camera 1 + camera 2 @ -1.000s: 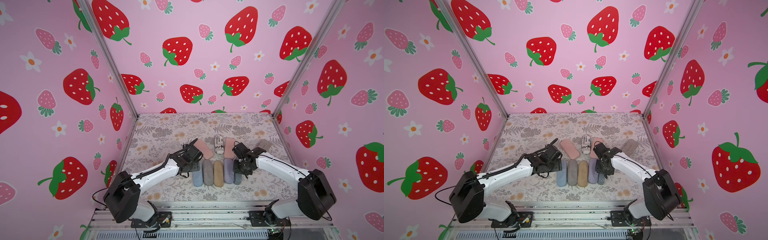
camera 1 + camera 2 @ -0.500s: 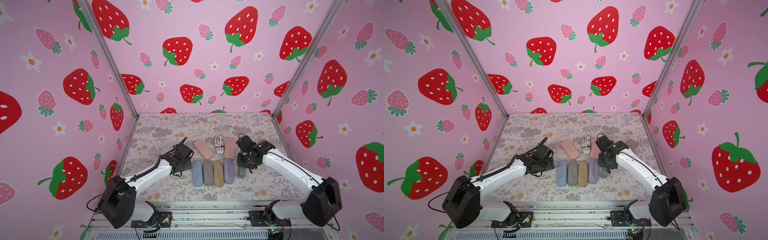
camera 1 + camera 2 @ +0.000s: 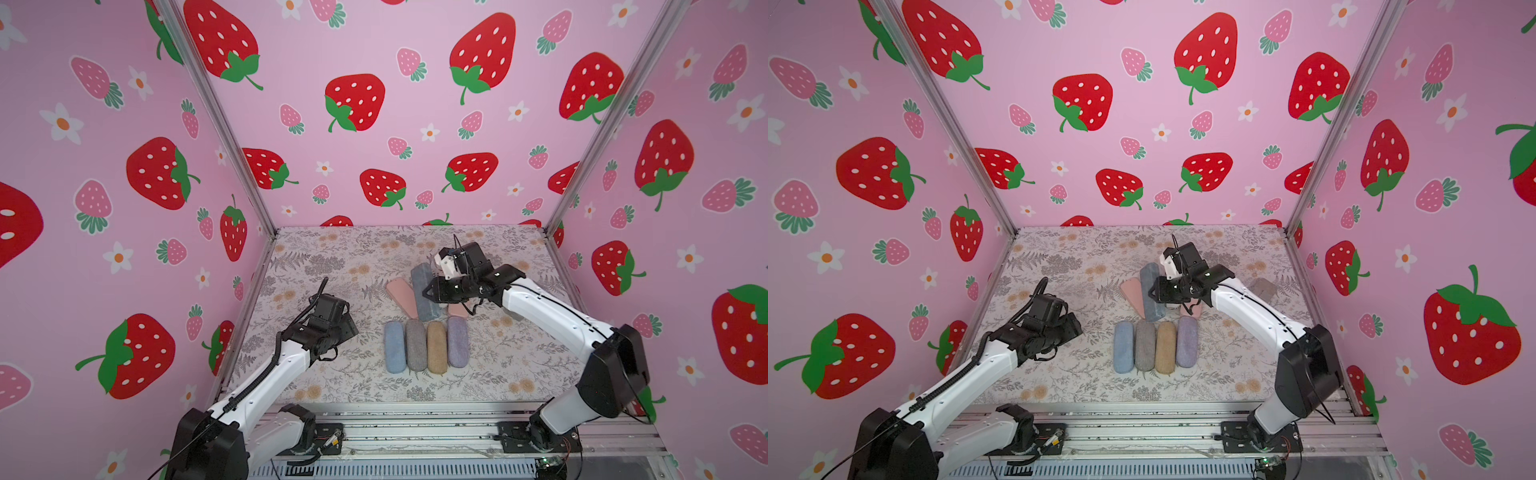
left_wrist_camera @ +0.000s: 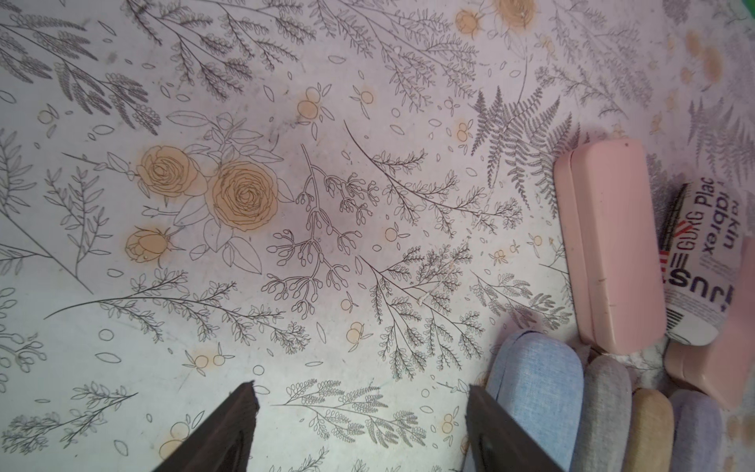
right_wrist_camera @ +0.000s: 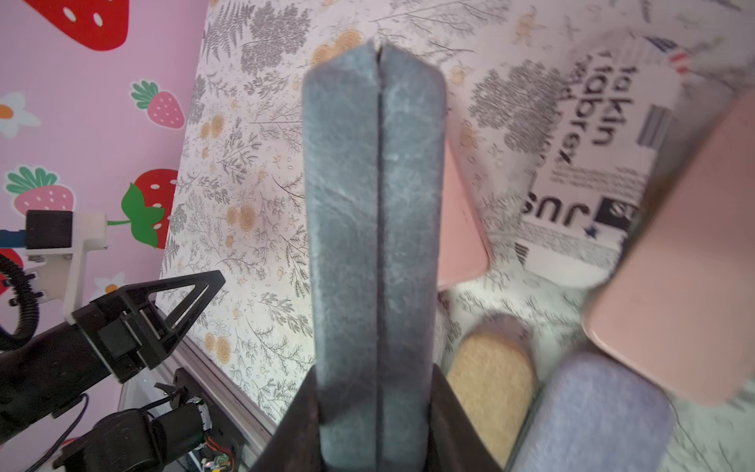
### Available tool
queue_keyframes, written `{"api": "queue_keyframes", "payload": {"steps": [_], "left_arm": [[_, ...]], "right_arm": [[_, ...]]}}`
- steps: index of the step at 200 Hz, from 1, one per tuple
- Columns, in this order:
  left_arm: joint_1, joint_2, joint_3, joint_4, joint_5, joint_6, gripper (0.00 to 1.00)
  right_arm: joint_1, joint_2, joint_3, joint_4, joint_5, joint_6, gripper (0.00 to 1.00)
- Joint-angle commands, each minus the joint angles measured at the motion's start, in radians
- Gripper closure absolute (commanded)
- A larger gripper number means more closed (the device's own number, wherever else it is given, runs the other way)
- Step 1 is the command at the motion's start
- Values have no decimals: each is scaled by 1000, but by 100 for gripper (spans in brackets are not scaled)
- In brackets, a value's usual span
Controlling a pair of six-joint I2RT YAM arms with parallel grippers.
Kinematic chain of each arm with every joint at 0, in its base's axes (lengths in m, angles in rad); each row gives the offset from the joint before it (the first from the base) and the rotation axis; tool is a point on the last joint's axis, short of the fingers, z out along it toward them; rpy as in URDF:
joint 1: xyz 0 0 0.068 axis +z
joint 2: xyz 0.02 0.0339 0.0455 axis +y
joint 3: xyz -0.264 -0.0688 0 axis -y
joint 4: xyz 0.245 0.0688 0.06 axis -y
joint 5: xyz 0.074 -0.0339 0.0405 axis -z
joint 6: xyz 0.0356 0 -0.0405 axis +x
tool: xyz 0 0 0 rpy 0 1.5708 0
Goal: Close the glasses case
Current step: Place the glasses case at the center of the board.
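Above the middle of the floral table mat point(image 3: 332, 257): right gripper point(image 5: 376, 429) pinches the dark grey-blue glasses case point(image 5: 374, 204) around the middle of its length, one finger flat against each broad side. Jaws are only partly apart, set by the thickness of the case. Right wrist view: the two halves of the case meet along a thin dark seam running its whole length, with a small notch at the far tip.

In both top views the case point(image 3: 422, 286) point(image 3: 1150, 291) runs lengthwise away from the robot. It overlaps the edge of a pink case point(image 3: 401, 295) beside it. Its near end sits just behind the grey case point(image 3: 415, 345) in a row of four. Whether that end touches the mat: cannot tell.

The row lies side by side: light blue case point(image 3: 394, 347), grey, tan case point(image 3: 436, 347), lavender case point(image 3: 458, 340). A second pink case point(image 3: 457, 309) shows partly under the right gripper point(image 3: 430, 293).

Left gripper point(image 4: 361, 388): jaws spread wide, nothing between the fingers point(image 4: 233, 425), only bare mat under them. One fingertip is just beside the light blue case point(image 4: 535, 392), apparently not touching. In a top view it point(image 3: 1073, 328) hangs low over the mat, left of the row.

A white printed pouch point(image 4: 698, 261) lies between the two pink cases.
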Motion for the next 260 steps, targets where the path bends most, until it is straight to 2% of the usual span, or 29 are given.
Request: {"api": "queue_keyframes", "payload": {"steps": [1, 58, 112, 226, 260], "left_arm": [[14, -18, -23, 20, 30, -4, 20], [30, -20, -65, 50, 54, -12, 20], [47, -1, -78, 67, 61, -10, 20], [58, 42, -97, 105, 88, -8, 20], [58, 39, -98, 104, 89, -6, 20]], "right_arm": [[15, 88, 101, 210, -156, -33, 85], [41, 451, 365, 309, -326, -13, 87], [52, 662, 554, 290, -418, 26, 86], [60, 768, 562, 246, -376, 61, 82], [60, 768, 565, 217, -349, 52, 73]]}}
